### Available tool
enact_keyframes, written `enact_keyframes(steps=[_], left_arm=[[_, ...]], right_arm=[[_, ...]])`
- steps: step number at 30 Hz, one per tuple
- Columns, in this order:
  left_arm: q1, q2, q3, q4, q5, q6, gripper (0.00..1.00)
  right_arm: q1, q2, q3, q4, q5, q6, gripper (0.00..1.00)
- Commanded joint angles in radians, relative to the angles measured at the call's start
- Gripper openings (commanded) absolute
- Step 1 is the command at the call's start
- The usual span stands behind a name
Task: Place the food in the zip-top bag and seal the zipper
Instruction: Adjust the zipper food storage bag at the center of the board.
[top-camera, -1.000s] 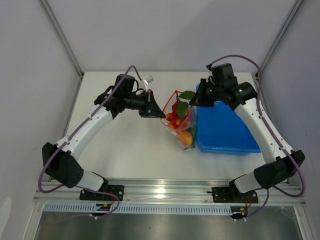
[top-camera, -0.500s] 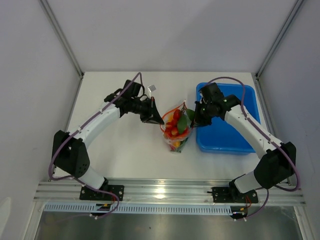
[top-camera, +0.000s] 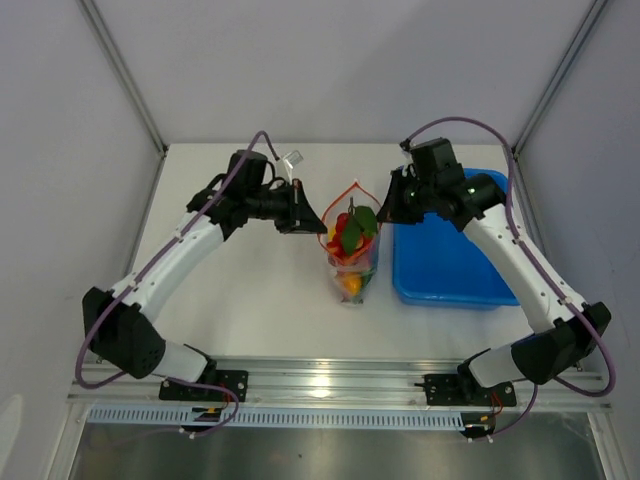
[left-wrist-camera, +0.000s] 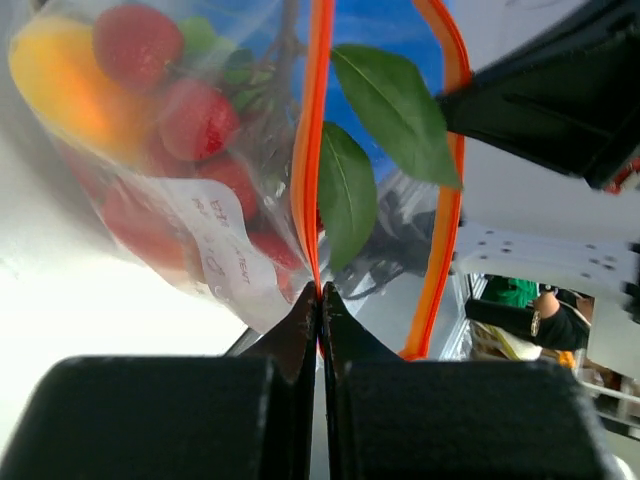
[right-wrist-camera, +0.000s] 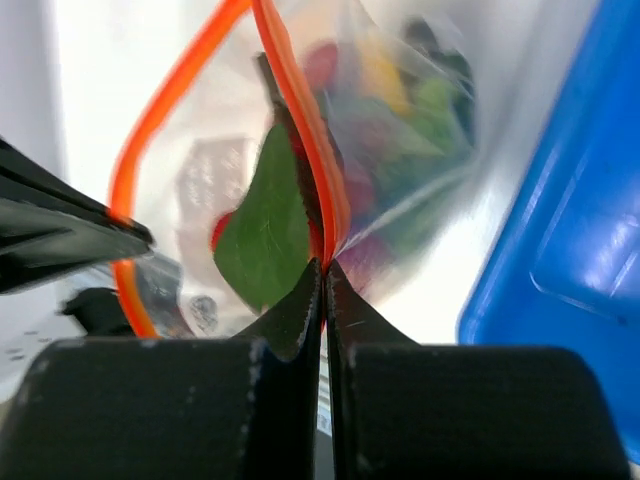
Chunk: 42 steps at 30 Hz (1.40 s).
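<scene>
The clear zip-top bag (top-camera: 350, 258) hangs open between my two grippers at mid-table, lifted by its mouth. Its orange-red zipper (top-camera: 345, 192) gapes in a loop. Inside are the food pieces: red tomatoes (left-wrist-camera: 135, 45), a yellow-orange mango (left-wrist-camera: 65, 85) and green leaves (left-wrist-camera: 395, 105) sticking out of the mouth. My left gripper (top-camera: 318, 228) is shut on the left zipper strip (left-wrist-camera: 308, 170). My right gripper (top-camera: 381, 208) is shut on the right zipper strip (right-wrist-camera: 310, 140). The leaves (right-wrist-camera: 262, 235) also show in the right wrist view.
A blue plastic tub (top-camera: 455, 255) stands right of the bag, partly under my right arm; it also shows in the right wrist view (right-wrist-camera: 570, 230). White table (top-camera: 250, 300) lies to the left and in front of the bag.
The bag went from tilted against the tub to lowered at mid-table, then was raised again, hanging more upright. Both arms dropped inward and rose back; both grippers kept their hold on the zipper.
</scene>
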Motion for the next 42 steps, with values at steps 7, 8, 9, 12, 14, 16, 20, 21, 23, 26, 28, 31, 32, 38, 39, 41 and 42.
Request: enact_keyframes(steps=[7,8,9,12,14,16,20,21,23,26,28,31,32,38,39,41,42], left_arm=[[0.029,0.121,0.070,-0.003,-0.018,-0.001,0.01],[0.029,0.089,0.091,-0.021,-0.018,-0.004,0.01],[0.029,0.073,0.114,-0.038,-0.015,-0.007,0.01],[0.029,-0.008,0.158,-0.052,-0.007,-0.035,0.01],[0.029,-0.046,0.155,-0.046,-0.002,-0.055,0.00],[0.029,-0.054,0.114,-0.025,0.007,-0.064,0.01],[0.031,0.016,0.059,-0.003,-0.021,-0.014,0.00],[0.031,0.070,0.068,-0.034,-0.031,-0.004,0.01],[0.037,0.110,0.071,-0.032,-0.024,0.016,0.01],[0.038,0.130,0.100,-0.032,-0.025,0.022,0.01],[0.038,0.106,0.162,-0.051,-0.031,0.022,0.01],[0.035,0.040,0.210,-0.084,-0.031,0.020,0.01],[0.035,0.023,0.217,-0.081,-0.031,0.013,0.00],[0.029,-0.002,0.136,-0.011,-0.027,0.008,0.01],[0.031,0.016,0.081,-0.005,-0.040,0.037,0.01],[0.034,0.099,0.077,-0.064,-0.045,0.068,0.01],[0.032,0.113,0.060,-0.063,-0.036,0.091,0.00]], right_arm=[[-0.019,0.093,0.016,0.020,0.026,-0.074,0.00],[-0.020,0.099,0.062,-0.003,0.025,-0.078,0.00],[-0.021,0.103,0.110,-0.053,0.020,-0.077,0.00],[-0.013,0.119,0.278,-0.135,-0.018,-0.056,0.00],[-0.001,0.116,0.326,-0.160,-0.036,-0.039,0.00],[0.001,0.099,0.307,-0.152,-0.052,-0.019,0.00],[-0.010,0.070,0.143,-0.048,-0.055,-0.013,0.00],[-0.010,0.070,0.072,-0.025,-0.055,-0.016,0.00],[-0.014,0.079,0.018,0.021,-0.053,-0.020,0.00],[-0.017,0.100,0.010,0.029,-0.065,-0.022,0.00],[-0.013,0.094,0.041,0.027,-0.066,-0.026,0.00],[-0.011,0.088,0.117,-0.015,-0.073,-0.025,0.00],[-0.010,0.088,0.139,-0.046,-0.076,-0.022,0.00],[0.018,0.047,0.109,-0.037,-0.095,0.026,0.00],[0.018,0.031,0.068,-0.019,-0.090,0.030,0.00],[0.013,0.031,-0.043,0.030,-0.092,0.029,0.00],[0.012,0.040,-0.071,0.044,-0.087,0.027,0.00]])
